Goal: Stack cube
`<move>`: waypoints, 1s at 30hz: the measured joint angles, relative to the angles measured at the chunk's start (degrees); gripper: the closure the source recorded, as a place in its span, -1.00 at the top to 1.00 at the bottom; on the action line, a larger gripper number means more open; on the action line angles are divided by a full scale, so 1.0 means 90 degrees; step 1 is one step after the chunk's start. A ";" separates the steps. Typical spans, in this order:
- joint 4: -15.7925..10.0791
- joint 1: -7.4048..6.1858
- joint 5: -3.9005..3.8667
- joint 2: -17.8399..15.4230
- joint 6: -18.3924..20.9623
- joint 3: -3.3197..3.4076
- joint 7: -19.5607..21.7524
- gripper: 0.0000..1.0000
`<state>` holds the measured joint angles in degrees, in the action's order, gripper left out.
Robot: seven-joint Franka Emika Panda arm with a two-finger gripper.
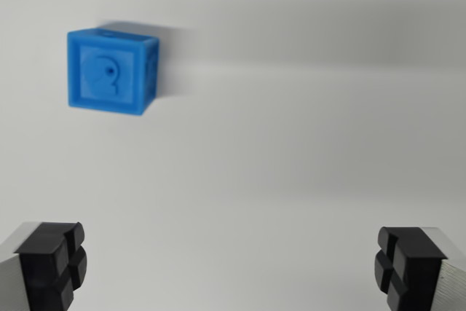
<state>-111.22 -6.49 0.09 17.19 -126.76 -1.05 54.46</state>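
Plain white tabletop [291, 165] filling the frame, one blue cube [113, 71] sitting on it.

Cube is lying in the upper part of the wrist view's left, raised emblem facing the camera, shadow trailing rightward; gripper [233, 267] is hanging wide apart, black pads [54, 260] showing in both bottom corners, gripping nothing, well clear of the cube.

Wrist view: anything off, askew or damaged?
Nothing damaged or spilled. The blue cube sits intact on the white surface, turned slightly askew and well toward the wrist view's upper left of the open gripper. No second cube is in view.
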 joint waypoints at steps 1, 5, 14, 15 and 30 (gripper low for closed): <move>0.0009 -0.0027 -0.0001 0.0036 -0.0032 -0.0004 0.0040 1.00; 0.0048 -0.0144 -0.0007 0.0194 -0.0171 -0.0014 0.0211 1.00; 0.0213 -0.0425 -0.0030 0.0598 -0.0458 -0.0025 0.0601 1.00; 0.0233 -0.0457 -0.0033 0.0647 -0.0491 -0.0026 0.0649 1.00; 0.0617 -0.0887 -0.0062 0.1348 -0.0885 -0.0025 0.1202 1.00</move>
<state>-105.66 -14.47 -0.47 29.32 -134.73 -1.28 65.28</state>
